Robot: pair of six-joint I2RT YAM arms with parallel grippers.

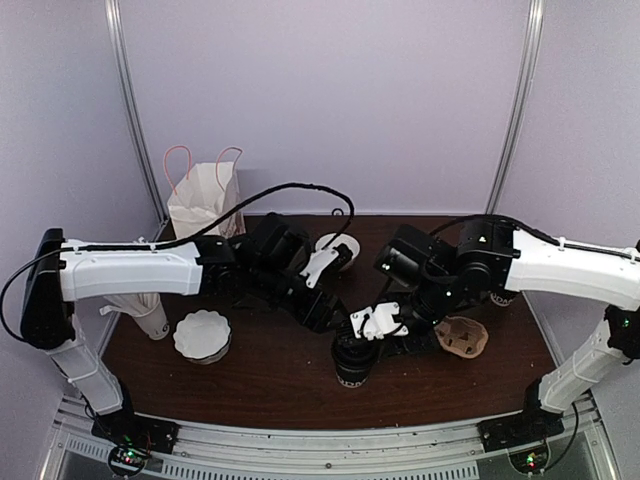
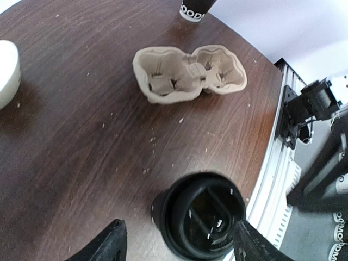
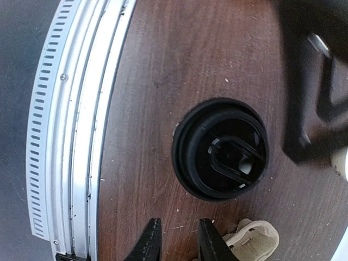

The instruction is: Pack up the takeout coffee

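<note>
The takeout coffee [image 1: 353, 362], a small black cup with a round black lid, stands upright near the table's front edge. It also shows in the left wrist view [image 2: 198, 220] and the right wrist view [image 3: 220, 148]. My left gripper [image 1: 333, 322] is open wide and empty, its fingers [image 2: 109, 244] straddling the cup just above the lid without touching it. My right gripper [image 1: 385, 335] is a little open and empty, just right of the cup; its fingertips [image 3: 151, 239] stop short of it. The white paper bag [image 1: 205, 195] stands upright at the back left.
A brown pulp cup carrier [image 1: 462, 337] lies right of the coffee, also in the left wrist view [image 2: 187, 73]. A second black lettered cup [image 2: 196, 8] stands behind it. A white ruffled bowl [image 1: 202, 335] sits front left, a white bowl [image 1: 335, 250] at the back centre.
</note>
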